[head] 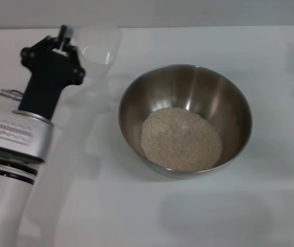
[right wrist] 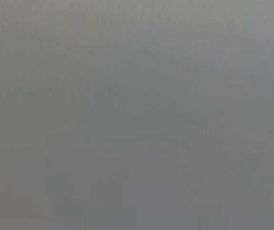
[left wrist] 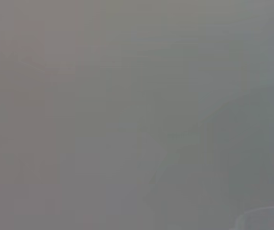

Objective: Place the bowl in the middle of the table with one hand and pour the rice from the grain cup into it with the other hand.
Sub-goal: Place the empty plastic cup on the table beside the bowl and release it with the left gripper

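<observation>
A big shiny metal bowl [head: 185, 119] sits on the white tabletop [head: 270, 206], close to the middle of it. Inside the bowl there is a round heap of pale rice [head: 181, 139], and it fills the bottom of the bowl. The rice lies a bit toward the near side, and the far inner wall of the bowl shows bare grey metal. The left tool [head: 64, 38] is black and reaches out over the far left part of the tabletop, on a silver and white arm that comes in from the near left corner. It is closed on the grain cup [head: 99, 46], gripping it at the side nearest the arm. The cup is clear and a little cloudy, and it looks empty. It is to the left of the bowl and farther back, near the bowl's rim but not touching it. The cup is not resting on the tabletop but held well above it. The left wrist view is a grey blur, with only a faint pale curve in one corner. The right wrist view is all grey too, and the right tool shows in none of the views.
</observation>
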